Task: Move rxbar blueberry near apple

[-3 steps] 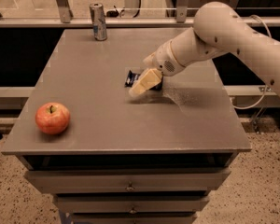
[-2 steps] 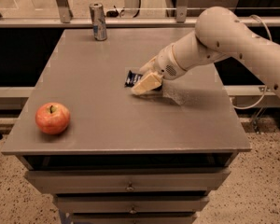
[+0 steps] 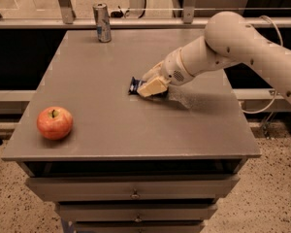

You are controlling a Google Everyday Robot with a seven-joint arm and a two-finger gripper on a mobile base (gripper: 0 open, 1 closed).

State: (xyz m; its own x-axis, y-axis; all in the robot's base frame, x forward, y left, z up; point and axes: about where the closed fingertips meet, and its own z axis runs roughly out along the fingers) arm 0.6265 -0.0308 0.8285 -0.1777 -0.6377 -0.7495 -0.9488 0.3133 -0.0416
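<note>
The rxbar blueberry (image 3: 134, 85) is a dark navy wrapper lying flat near the middle of the grey table (image 3: 111, 120). Its left end and part of its right end show from under my gripper. My gripper (image 3: 152, 87) comes in from the right on the white arm (image 3: 233, 38) and sits right over the bar, low at the table surface. The apple (image 3: 55, 123) is red with yellowish patches and stands near the table's front left corner, well left of and nearer than the bar.
A tall silver drink can (image 3: 102, 22) stands at the table's back edge, left of centre. Drawers (image 3: 136, 194) sit below the tabletop. A railing and posts run behind the table.
The gripper has stayed over the bar with only a slight shift downward. The bar has shifted slightly toward the front; the apple and can have not moved.
</note>
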